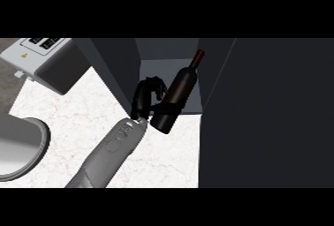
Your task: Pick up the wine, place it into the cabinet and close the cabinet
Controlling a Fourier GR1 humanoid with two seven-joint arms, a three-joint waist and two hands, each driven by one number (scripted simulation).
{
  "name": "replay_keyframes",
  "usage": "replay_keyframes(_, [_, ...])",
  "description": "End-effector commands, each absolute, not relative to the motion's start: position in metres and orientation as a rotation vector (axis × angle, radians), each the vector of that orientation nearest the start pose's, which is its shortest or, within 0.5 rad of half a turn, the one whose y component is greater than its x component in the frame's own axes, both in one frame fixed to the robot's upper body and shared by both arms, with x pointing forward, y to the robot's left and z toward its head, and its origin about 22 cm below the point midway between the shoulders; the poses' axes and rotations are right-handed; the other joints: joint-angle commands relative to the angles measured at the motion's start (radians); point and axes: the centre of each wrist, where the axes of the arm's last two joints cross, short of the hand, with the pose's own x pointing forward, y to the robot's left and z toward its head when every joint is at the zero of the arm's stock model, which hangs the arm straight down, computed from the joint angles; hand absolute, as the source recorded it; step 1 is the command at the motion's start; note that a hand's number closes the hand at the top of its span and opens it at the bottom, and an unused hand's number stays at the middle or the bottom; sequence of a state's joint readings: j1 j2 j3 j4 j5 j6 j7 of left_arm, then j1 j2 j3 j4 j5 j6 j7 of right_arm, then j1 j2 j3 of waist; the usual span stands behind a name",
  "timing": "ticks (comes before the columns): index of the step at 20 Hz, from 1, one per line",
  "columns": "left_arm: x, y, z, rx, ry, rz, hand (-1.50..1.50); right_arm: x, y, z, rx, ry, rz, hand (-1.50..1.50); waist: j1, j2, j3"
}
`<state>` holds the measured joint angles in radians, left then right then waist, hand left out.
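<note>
The wine bottle (176,98) is dark with a red cap and leans at a tilt. Its neck points up into the open cabinet (157,66) and its base hangs over the counter in front of the opening. My left hand (145,98) is at the bottle's left side with its fingers curled against the bottle's body. The grey forearm comes up from the lower left. The cabinet door (267,114) stands open as a large dark panel on the right. My right hand shows nowhere.
A grey box-shaped appliance (39,59) stands at the upper left. At the left edge lies a grey round vessel (20,148). The cabinet's dark left wall (114,70) rises close beside my hand. White marble counter (72,114) spreads between them.
</note>
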<state>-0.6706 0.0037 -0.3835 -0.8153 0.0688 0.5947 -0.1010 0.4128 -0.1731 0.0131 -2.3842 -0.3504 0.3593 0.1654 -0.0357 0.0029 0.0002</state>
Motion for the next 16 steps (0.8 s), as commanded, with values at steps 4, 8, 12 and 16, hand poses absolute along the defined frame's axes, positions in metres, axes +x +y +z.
replay_keyframes(4, [0.375, 0.082, -0.008, 0.396, -1.543, -0.263, 1.5, 0.106, -0.256, 0.146, 0.454, -1.87, 0.279, -1.5, -0.022, 0.006, -0.001])
replay_keyframes(8, [0.373, 0.094, -0.027, 0.431, -1.509, -0.261, 1.5, 0.102, -0.255, 0.149, 0.466, -1.874, 0.258, -1.5, -0.03, 0.009, -0.002])
replay_keyframes(12, [0.386, 0.096, -0.021, 0.449, -1.481, -0.265, 1.5, 0.111, -0.257, 0.146, 0.452, -1.861, 0.265, -1.5, -0.038, 0.015, -0.002])
replay_keyframes(16, [0.379, 0.114, -0.042, 0.49, -1.45, -0.224, 1.5, 0.11, -0.258, 0.146, 0.461, -1.87, 0.248, -1.5, -0.03, 0.015, -0.002])
